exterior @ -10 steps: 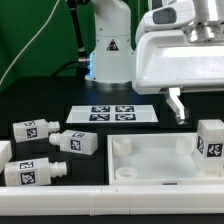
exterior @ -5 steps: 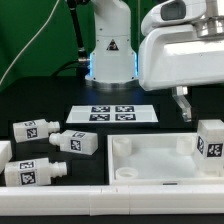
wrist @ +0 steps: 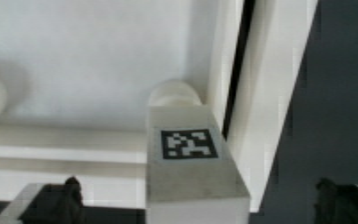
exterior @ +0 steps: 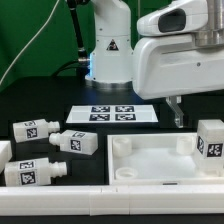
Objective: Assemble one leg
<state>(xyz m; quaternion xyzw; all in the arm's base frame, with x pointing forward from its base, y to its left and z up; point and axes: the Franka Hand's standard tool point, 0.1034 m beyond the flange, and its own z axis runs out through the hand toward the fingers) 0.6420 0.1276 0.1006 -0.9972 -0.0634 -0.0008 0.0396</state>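
Note:
A white leg with a black-and-white tag stands upright at the corner of the white tray-like panel on the exterior view's right. My gripper hangs above that leg in the exterior view, with only one dark finger showing. In the wrist view the leg lies between my two dark fingertips, which stand wide apart. The gripper is open and holds nothing. Three more legs lie on the table on the exterior view's left.
The marker board lies on the black table behind the panel. The robot base stands behind it. A white rail runs along the front edge.
The gripper swung slightly to the exterior view's right, then came back left and a little lower. The legs and panel have not moved.

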